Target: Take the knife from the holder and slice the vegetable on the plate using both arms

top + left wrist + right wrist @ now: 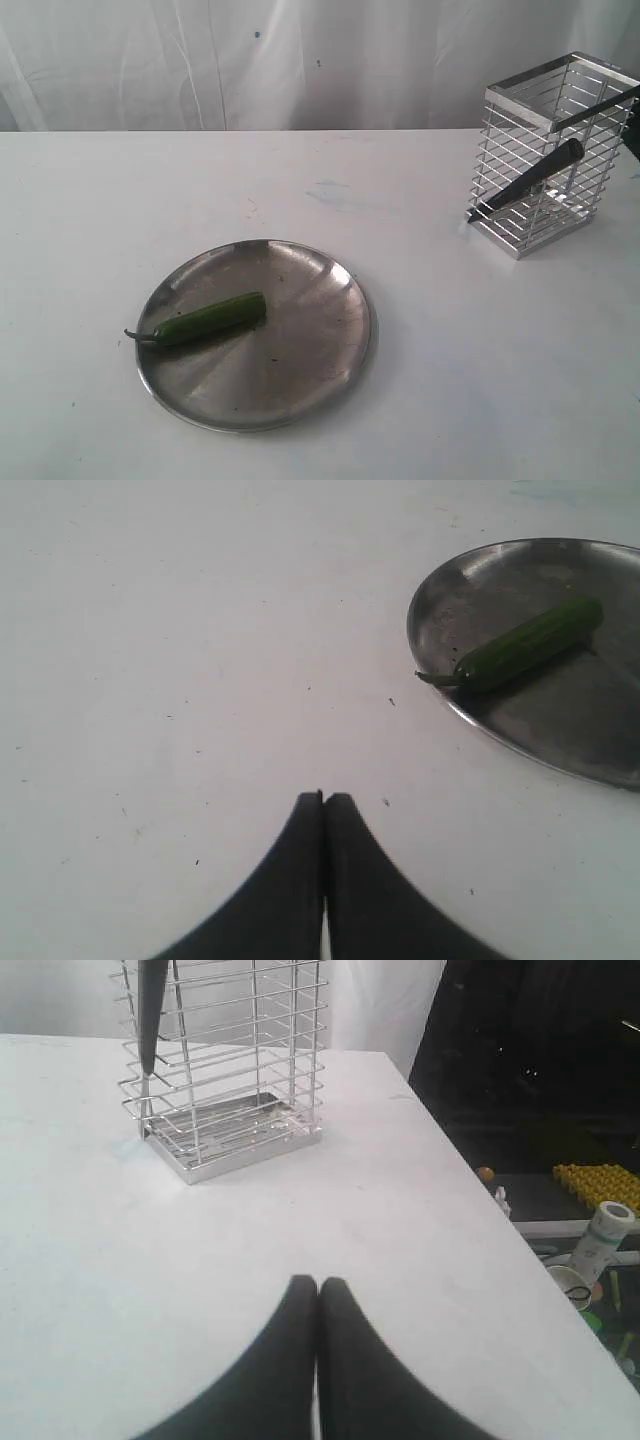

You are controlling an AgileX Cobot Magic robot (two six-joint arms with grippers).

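Note:
A green chilli-like vegetable (208, 318) lies on the round steel plate (320, 345), towards its left side, stem tail pointing left. The chrome wire holder (548, 150) stands at the back right of the table, with the dark knife (528, 181) leaning slantwise inside it. My left gripper (323, 798) is shut and empty above bare table, well short of the plate (560, 730) and the vegetable (525, 645). Shut and empty too, my right gripper (318, 1283) hovers over the table some way from the holder (232, 1070), where the knife (151, 1005) shows. Only a dark bit of my right arm appears in the exterior view, at its right edge.
The white table (430, 400) ends at an edge (470, 1170) close beside the holder; past it lies dark floor with clutter (590, 1230). A white curtain (250, 60) hangs behind the table.

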